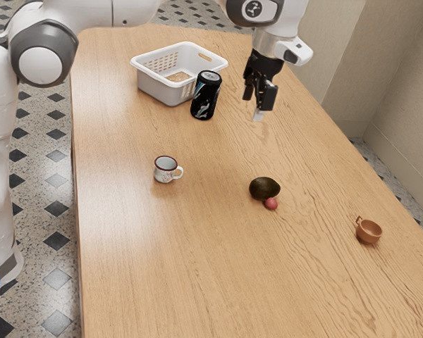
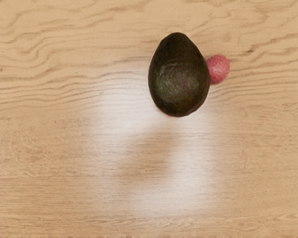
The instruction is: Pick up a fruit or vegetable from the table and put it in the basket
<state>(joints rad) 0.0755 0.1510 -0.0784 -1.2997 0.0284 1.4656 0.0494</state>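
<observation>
"Looking for fruit; lying where?"

"Seeing the avocado (image 2: pixel 179 77) resting on the table (image 1: pixel 148 260), touching a small red fruit (image 2: pixel 218 69), both lying outside the basket (image 1: pixel 158 84)."

"And watching the gripper (image 1: pixel 259 113)?"

"Seeing it hanging above the table, well apart from the avocado. Failing to tell whether the jaws are standing apart or together."

"Going outward?"

"Finding the white mug (image 1: pixel 165 170) standing toward the exterior view's left, the brown cup (image 1: pixel 369 232) sitting toward its right. Farther off, spotting the black can (image 1: pixel 206 96) standing upright just beside the basket."
</observation>
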